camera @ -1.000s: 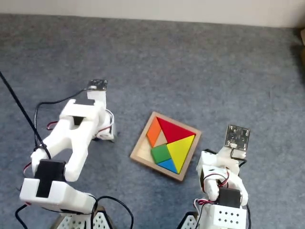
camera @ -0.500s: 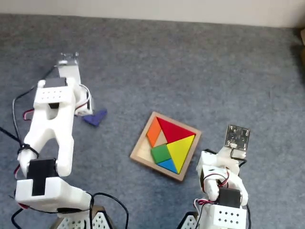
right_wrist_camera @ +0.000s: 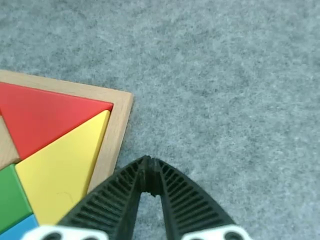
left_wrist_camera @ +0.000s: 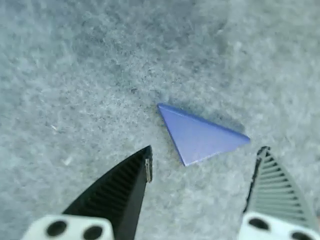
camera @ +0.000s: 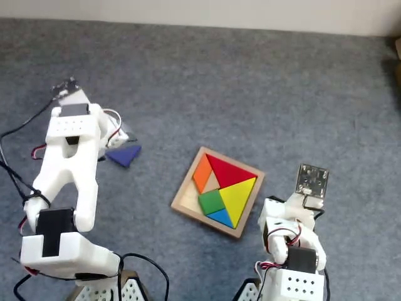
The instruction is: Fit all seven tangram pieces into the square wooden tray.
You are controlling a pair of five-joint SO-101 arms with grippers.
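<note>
Showing blue triangle [left_wrist_camera: 200,135] flat on carpet [camera: 282,94], well apart from tray [camera: 182,202], framed by wide-spread, empty left gripper [left_wrist_camera: 204,152]; right gripper [right_wrist_camera: 149,175] closed, empty, beside tray corner; tray partly cut off.

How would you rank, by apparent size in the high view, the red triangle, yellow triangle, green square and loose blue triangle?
Largest, looking alike: red triangle, yellow triangle
Then green square
Smallest: loose blue triangle

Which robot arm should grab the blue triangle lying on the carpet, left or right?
Left. Its open left gripper hangs right over the blue triangle, one finger on each side. The right gripper is shut beside the tray, on the far side from the triangle.
</note>
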